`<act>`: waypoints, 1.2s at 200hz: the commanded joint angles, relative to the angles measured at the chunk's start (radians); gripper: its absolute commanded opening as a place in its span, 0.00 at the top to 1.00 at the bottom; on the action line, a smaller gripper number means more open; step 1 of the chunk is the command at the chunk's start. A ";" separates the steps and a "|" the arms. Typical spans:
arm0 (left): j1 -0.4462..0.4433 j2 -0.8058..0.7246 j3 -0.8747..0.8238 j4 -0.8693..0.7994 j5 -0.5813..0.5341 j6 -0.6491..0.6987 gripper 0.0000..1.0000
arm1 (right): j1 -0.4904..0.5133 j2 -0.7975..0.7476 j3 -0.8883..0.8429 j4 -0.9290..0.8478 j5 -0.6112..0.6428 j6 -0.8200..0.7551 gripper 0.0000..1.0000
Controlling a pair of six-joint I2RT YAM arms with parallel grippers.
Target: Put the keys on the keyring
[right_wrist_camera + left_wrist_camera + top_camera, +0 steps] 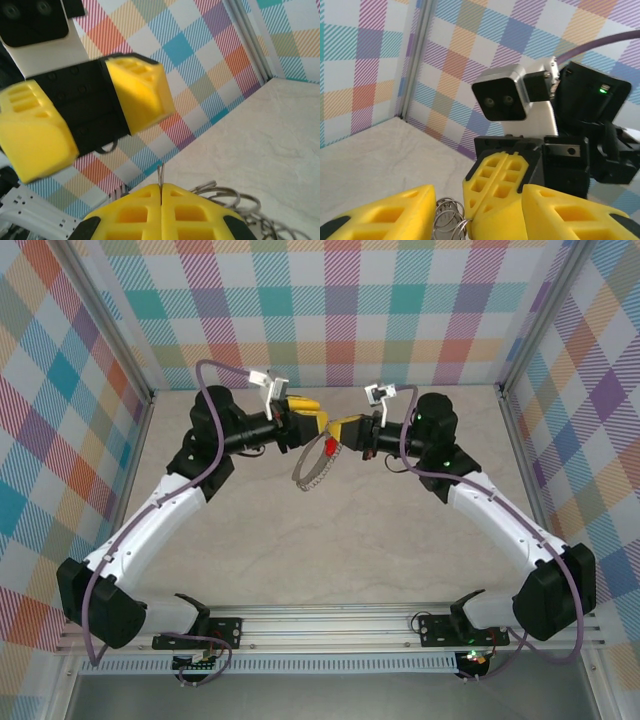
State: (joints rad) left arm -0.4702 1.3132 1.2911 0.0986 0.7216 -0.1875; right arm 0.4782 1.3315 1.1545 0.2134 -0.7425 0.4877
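Note:
The keyring (310,472), a thin grey ring fringed with small loops, hangs above the table between the two arms. The key's red head (329,447) dangles on it just below the grippers. My right gripper (345,427) is shut on the ring; in the right wrist view a thin wire sticks up from its closed fingertips (161,189), with the ring's loops (235,197) off to the right. My left gripper (308,415) is open, and its yellow fingers (385,215) straddle the right gripper's pressed-together fingers (502,185) and some of the ring's loops (447,220).
The beige tabletop (330,550) lies below the hanging ring. Checked cloth walls (330,310) on metal posts close in the back and both sides. A metal rail (330,625) with both arm bases runs along the near edge.

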 commanded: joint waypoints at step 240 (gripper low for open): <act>0.044 0.262 0.336 -0.542 0.356 0.375 0.60 | -0.100 0.057 0.106 -0.174 -0.294 -0.158 1.00</act>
State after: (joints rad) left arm -0.4416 1.5692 1.5887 -0.4538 1.0401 0.1879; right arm 0.3843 1.3872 1.2446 -0.0216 -1.0012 0.3260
